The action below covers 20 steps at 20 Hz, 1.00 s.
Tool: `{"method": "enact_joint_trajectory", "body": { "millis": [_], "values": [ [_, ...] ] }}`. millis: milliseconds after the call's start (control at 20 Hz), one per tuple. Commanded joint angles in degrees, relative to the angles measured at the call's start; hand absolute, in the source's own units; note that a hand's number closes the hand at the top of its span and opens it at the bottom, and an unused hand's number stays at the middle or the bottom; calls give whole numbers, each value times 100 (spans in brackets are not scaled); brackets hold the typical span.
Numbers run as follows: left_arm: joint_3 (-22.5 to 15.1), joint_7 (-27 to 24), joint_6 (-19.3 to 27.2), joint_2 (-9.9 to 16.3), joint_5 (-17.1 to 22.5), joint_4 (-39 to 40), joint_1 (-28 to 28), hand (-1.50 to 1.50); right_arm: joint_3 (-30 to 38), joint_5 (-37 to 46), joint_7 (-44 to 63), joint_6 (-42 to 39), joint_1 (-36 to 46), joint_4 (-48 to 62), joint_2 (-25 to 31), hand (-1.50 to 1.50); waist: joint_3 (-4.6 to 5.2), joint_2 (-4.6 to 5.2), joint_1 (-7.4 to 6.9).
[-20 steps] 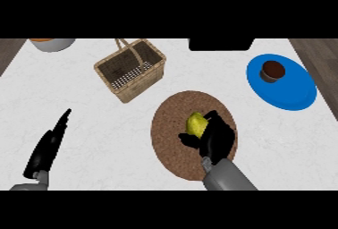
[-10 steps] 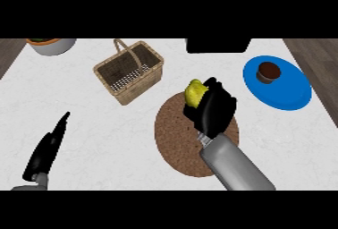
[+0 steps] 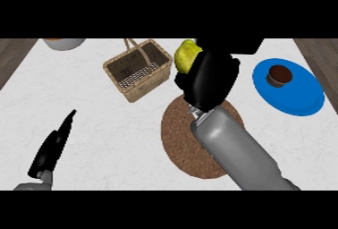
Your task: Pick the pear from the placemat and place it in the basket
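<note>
Pear point(image 3: 185, 54) sits curled in the right hand point(image 3: 208, 80) just beside the wicker basket point(image 3: 138, 68), left hand point(image 3: 54, 145) flat-fingered and idle, so I'd carry it leftward over the opening before letting go.

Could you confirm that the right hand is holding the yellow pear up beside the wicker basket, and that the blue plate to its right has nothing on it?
Not quite: the blue plate is not bare; a small brown cup-like object sits on it, as the head view shows. The rest holds: the right hand is curled round the yellow pear, raised beside the wicker basket.
</note>
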<state>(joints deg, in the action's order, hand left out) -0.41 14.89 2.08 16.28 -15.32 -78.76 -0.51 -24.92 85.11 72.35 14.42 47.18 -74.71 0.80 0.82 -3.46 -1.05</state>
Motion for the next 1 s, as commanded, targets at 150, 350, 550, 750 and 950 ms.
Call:
{"method": "enact_joint_trajectory", "body": {
  "millis": [150, 350, 550, 750, 950],
  "values": [
    [-112, -11, -102, -34, -8, -16, -164, 0, 553, -80, 1291, -1341, 1355, 11, -76, 150, -15, 111, -276],
    [-164, -13, -106, -68, -36, -28, -305, 0, 935, -205, 1289, -1684, 1993, 269, -76, 150, -17, 176, -408],
    [-244, 5, -149, -117, -67, 41, -476, 0, 1366, -415, 1288, -1864, 2582, 685, -76, 150, -18, 297, -538],
    [-277, -18, -121, -120, -133, 19, -632, 0, 1757, -516, 1287, -2084, 3149, 1208, -76, 150, -14, 336, -656],
    [-308, -66, -154, -149, -121, 60, -636, 0, 2219, -436, 1286, -2117, 3601, 1764, -77, 150, -10, 382, -737]
  ]
}}
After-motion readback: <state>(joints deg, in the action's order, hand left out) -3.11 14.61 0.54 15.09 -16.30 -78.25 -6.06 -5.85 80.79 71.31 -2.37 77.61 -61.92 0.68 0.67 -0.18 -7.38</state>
